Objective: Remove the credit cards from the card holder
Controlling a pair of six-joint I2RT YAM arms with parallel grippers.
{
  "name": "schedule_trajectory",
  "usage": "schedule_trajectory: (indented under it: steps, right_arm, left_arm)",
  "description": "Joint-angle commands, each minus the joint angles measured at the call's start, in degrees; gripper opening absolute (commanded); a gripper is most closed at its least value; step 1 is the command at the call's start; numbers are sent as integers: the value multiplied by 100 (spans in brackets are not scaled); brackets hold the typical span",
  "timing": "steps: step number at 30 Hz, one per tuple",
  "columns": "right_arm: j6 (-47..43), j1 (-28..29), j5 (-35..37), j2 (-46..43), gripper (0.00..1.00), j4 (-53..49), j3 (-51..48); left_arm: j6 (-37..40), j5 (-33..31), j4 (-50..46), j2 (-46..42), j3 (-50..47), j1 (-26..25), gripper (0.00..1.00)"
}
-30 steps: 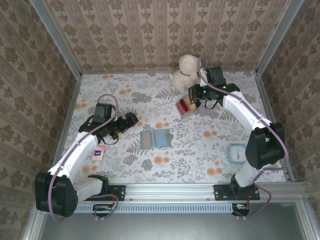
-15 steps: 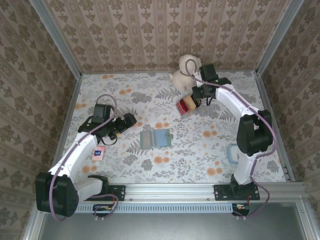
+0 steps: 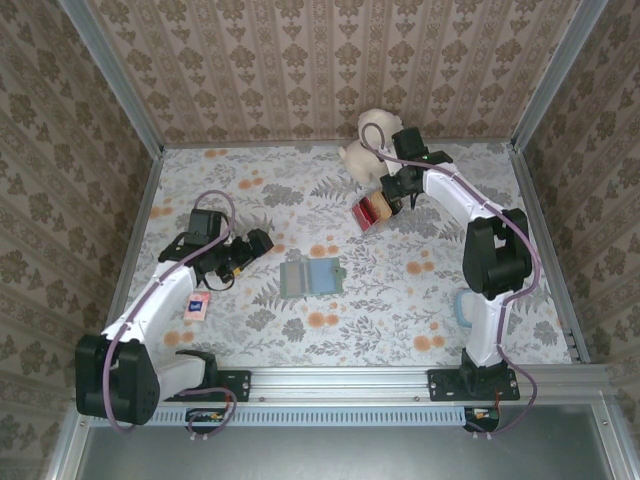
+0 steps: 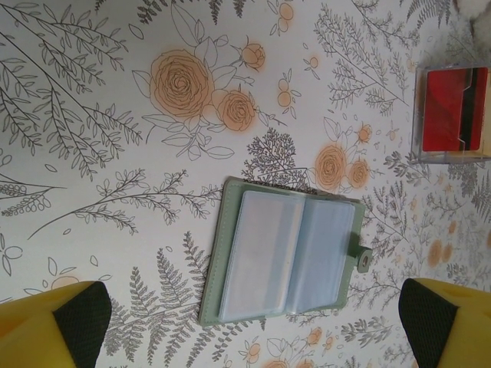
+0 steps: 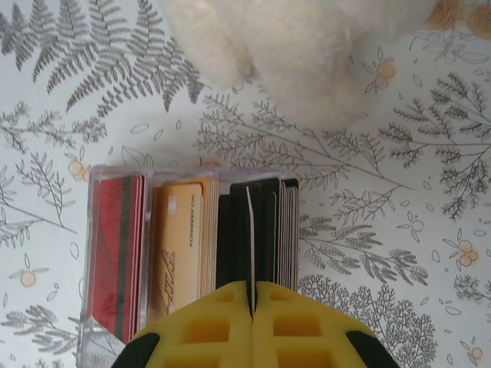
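Right fingers [image 5: 192, 333] clamped on a thin white card [image 5: 248, 230] in the clear box [image 5: 90, 253]. Left fingers [image 4: 54, 322] wide apart, empty; card holder [image 4: 288, 261] lies open, lower centre. Top view gives the partly hidden plush toy [image 3: 360, 155], upper centre.

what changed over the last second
The right arm folded in, elbow and wrist swinging left; the right end effector stayed shut at the card box. The left end effector, open, the card holder and the small card stayed put.
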Motion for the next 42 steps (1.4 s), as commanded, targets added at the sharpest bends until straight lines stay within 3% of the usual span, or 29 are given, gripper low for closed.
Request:
schedule_trajectory:
  steps: [1, 15, 21, 27, 33, 37, 42]
  right_arm:
    - [-316, 36, 92, 201, 8, -445, 273]
    - [100, 37, 110, 41, 25, -473, 386]
    - [952, 76, -243, -622, 39, -503, 72]
    - [2236, 508, -834, -1539, 50, -318, -823]
    - [3536, 1234, -1565, -1909, 57, 324, -1845]
    - [4189, 1762, -1816, -1622, 58, 748, -2159]
    - [4527, 2147, -1790, -1057, 59, 848, -2066]
  left_arm:
    - [73, 186, 117, 16, -91, 59, 100]
    - [-34, 400, 256, 10, -189, 104, 100]
    - [-164, 532, 322, 19, -304, 54, 98]
    - [-521, 544, 520, 52, -503, -255, 91]
    - [-612, 346, 472, 433, -360, -720, 73]
    - [-658, 251, 484, 913, -196, -973, 51]
    - [-658, 158, 491, 1413, 45, -1145, 41]
